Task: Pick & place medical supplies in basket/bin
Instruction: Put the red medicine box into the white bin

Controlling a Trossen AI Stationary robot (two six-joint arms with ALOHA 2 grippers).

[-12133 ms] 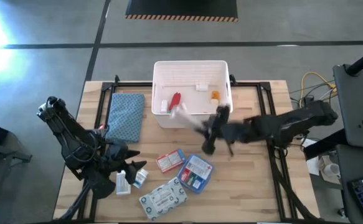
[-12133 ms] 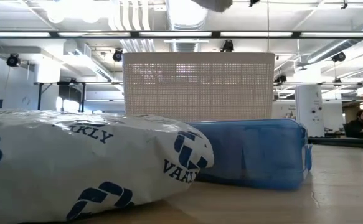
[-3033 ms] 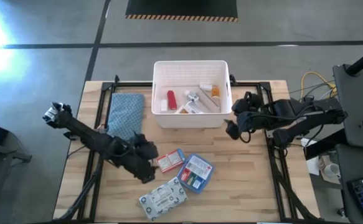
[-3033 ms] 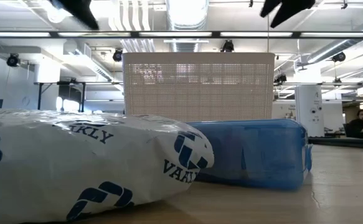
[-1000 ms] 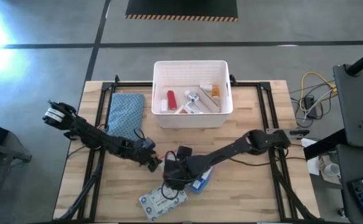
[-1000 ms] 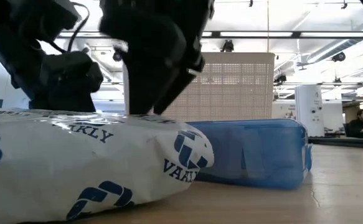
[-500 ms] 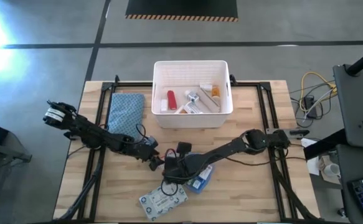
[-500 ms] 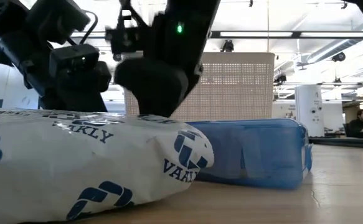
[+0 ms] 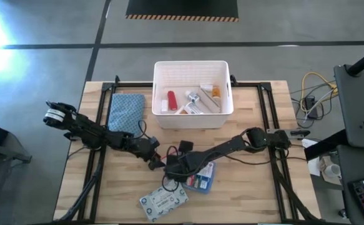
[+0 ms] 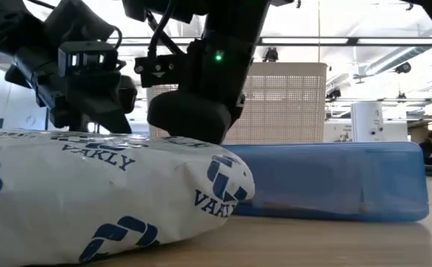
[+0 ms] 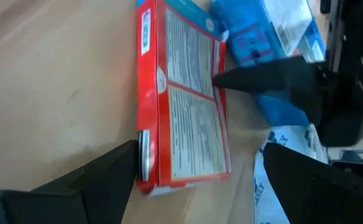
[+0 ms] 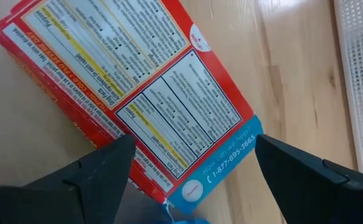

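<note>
Both the left pincer [image 9: 154,162] and right pincer [image 9: 170,165] are held open at the red-white packet [image 11: 184,118]; only one should be closed across its edges.

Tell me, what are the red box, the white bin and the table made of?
Red box: looks like thin glossy printed cardboard, with sharp folded edges. White bin: seemingly moulded matte plastic, its walls a grid of small holes. Table: light wood, with visible grain and plank seams, probably sealed.
</note>
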